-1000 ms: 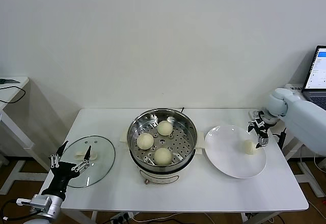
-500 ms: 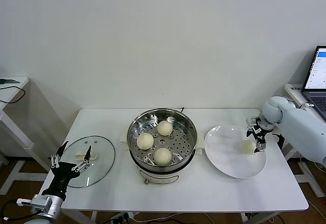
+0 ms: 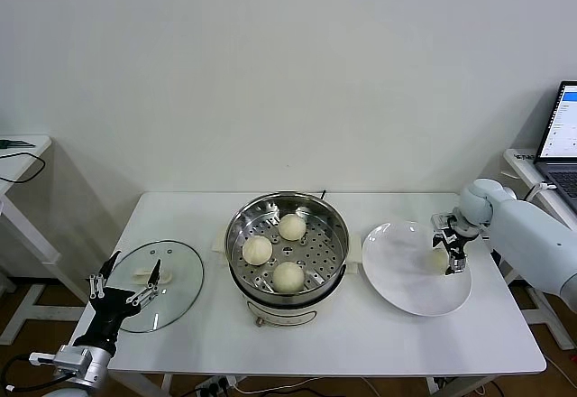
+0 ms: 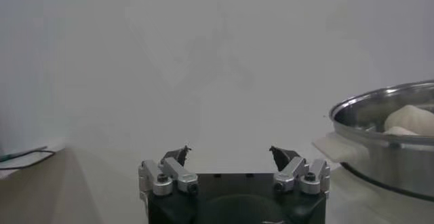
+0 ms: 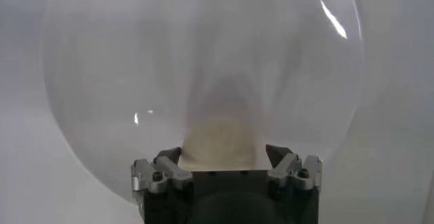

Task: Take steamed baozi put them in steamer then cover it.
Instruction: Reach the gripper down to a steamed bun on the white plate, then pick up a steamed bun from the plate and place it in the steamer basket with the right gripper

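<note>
While three baozi sit in steamer [image 3: 287, 251], right gripper [image 3: 448, 254], spread, straddles last baozi [image 3: 439, 258] at plate [image 3: 406, 289] right edge; next: pinch, lift. Left gripper [image 3: 126, 281] spread, idle by lid [image 3: 176, 280]

A white table [image 3: 361, 343] stands before a plain white wall [image 3: 270, 72]. On its left part lies a round glass lid [image 3: 171, 275], flat, with a white handle [image 3: 142, 273] in the middle. On the right part lies a white plate [image 3: 406, 280], near the table edge. At the far right, an open laptop [image 3: 561, 135] with a lit screen stands on another desk. At the far left is a second white table [image 3: 18, 158] with a black cable [image 3: 27, 173] on it.
</note>
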Available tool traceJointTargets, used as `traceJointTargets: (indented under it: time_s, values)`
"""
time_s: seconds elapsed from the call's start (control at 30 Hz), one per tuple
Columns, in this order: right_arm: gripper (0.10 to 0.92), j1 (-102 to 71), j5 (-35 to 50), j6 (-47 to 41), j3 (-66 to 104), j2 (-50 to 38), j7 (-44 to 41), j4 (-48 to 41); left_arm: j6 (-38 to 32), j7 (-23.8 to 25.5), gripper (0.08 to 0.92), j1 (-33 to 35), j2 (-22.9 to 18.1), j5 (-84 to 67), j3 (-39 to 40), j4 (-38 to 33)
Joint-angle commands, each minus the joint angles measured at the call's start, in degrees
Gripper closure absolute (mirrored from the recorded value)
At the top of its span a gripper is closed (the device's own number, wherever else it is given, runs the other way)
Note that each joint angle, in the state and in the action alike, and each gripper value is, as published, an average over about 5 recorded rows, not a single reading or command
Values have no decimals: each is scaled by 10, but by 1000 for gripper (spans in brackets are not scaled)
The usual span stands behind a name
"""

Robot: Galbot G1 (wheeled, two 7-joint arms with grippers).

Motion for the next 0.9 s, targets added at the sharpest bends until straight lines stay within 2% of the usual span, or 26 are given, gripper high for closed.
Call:
traceJointTargets:
  time_s: [0.03, 0.33, 0.57, 0.9]
  values:
    - [203, -6, -11, 2, 8, 4, 2, -5, 0, 0, 177, -1, 0, 0, 2, 0]
    - [207, -10, -18, 3, 15, 6, 0, -4, -1, 0, 177, -1, -1, 1, 2, 2]
    - [299, -7, -13, 3, 14, 4, -4, 3, 0, -1, 177, -1, -2, 1, 5, -1]
    - [306, 18, 24, -11, -11, -26, -18, 41, -1, -1, 177, -1, -3, 3, 5, -2]
